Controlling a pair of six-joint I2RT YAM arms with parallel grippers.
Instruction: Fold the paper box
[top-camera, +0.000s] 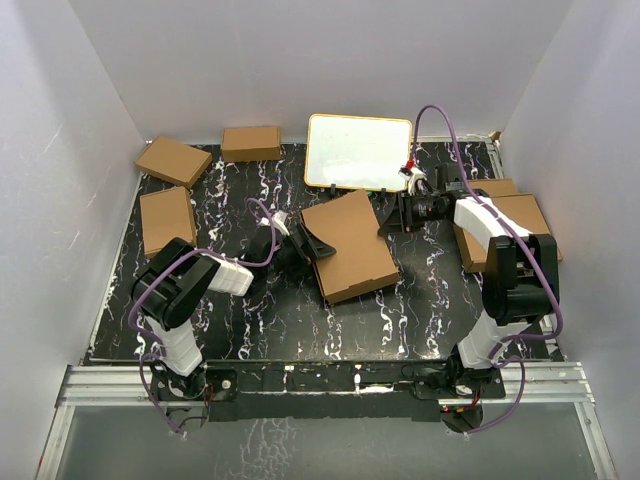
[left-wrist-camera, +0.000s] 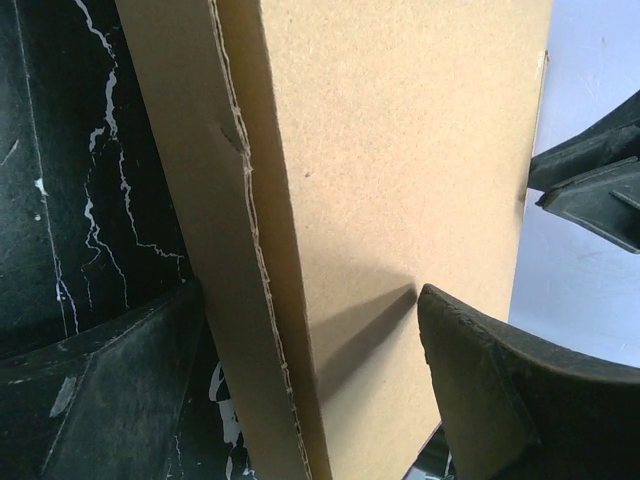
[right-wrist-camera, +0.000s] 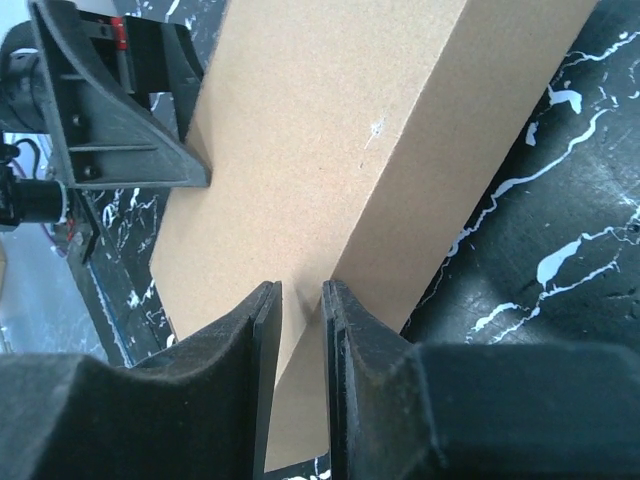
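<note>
You are looking at the paper box lying closed and flat in the middle of the table, its inside hidden. Your left gripper is straddling its left edge, fingers spread wide. Your right gripper is meeting the middle of the right edge, fingers nearly together; whether they are pinching cardboard is unclear.

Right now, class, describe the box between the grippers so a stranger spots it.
On the black marbled table, look in front of the white board. The box lies tilted between the left gripper and right gripper; other boxes sit along the edges.
</note>
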